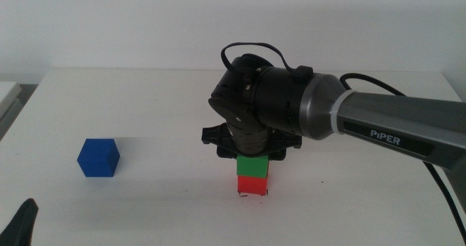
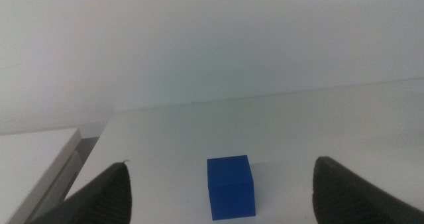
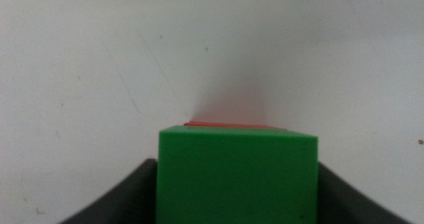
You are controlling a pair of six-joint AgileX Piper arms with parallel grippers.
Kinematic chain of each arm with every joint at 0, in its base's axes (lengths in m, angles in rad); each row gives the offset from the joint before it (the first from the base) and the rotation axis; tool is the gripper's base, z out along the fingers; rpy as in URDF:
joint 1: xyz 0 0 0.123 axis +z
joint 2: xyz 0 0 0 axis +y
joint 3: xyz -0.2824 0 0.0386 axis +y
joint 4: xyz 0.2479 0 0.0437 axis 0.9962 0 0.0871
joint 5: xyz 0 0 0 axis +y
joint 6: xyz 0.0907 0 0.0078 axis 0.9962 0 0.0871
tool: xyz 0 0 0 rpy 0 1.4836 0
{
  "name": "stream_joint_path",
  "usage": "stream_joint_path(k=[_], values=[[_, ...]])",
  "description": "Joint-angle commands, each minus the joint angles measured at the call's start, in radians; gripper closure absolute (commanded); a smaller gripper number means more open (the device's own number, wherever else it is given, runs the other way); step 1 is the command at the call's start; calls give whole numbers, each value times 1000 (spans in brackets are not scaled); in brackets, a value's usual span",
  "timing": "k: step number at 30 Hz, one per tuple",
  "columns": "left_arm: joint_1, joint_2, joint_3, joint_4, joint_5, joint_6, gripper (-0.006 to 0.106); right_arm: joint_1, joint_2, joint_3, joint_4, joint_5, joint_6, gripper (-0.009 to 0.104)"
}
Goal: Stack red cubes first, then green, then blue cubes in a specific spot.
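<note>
Three matte cubes, judged light and rigid: green cube (image 1: pixel 253 165) was held on its side faces by the right gripper (image 1: pixel 252 156), atop red cube (image 1: pixel 252 185); blue cube (image 1: pixel 98 158) awaited the wide left gripper (image 2: pixel 222 187).

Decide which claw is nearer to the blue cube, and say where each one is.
Left. The left claw waits near the table's front edge, open and facing the blue cube. The right claw is farther away, over the green cube on the red cube.

Three small matte solid cubes are counted on the white desk (image 1: pixel 145 115): one red cube (image 1: pixel 252 185), one green cube (image 1: pixel 253 165) and one dark blue cube (image 1: pixel 98 158). Two dark tools are seen: the right tool (image 1: pixel 251 153) and the left tool (image 2: pixel 222 191).
</note>
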Motion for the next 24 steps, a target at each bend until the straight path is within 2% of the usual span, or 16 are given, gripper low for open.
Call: stream_joint_path(k=[1, 5, 11, 18, 21, 24], values=[[2, -4, 0, -1, -13, 0, 7, 3, 2, 1, -5, 6, 1, 40], [2, -4, 0, -1, -13, 0, 7, 3, 2, 1, -5, -2, -3, 24], [2, -4, 0, -1, -13, 0, 7, 21, -69, 1, -3, 38, -79, 24], [2, -4, 0, -1, -13, 0, 7, 80, -360, 5, -2, 73, -285, 24], [2, -4, 0, -1, -13, 0, 7, 92, -486, 71, -12, 113, -363, 23], [2, -4, 0, -1, -13, 0, 7, 102, -611, 220, -13, 83, -424, 20]])
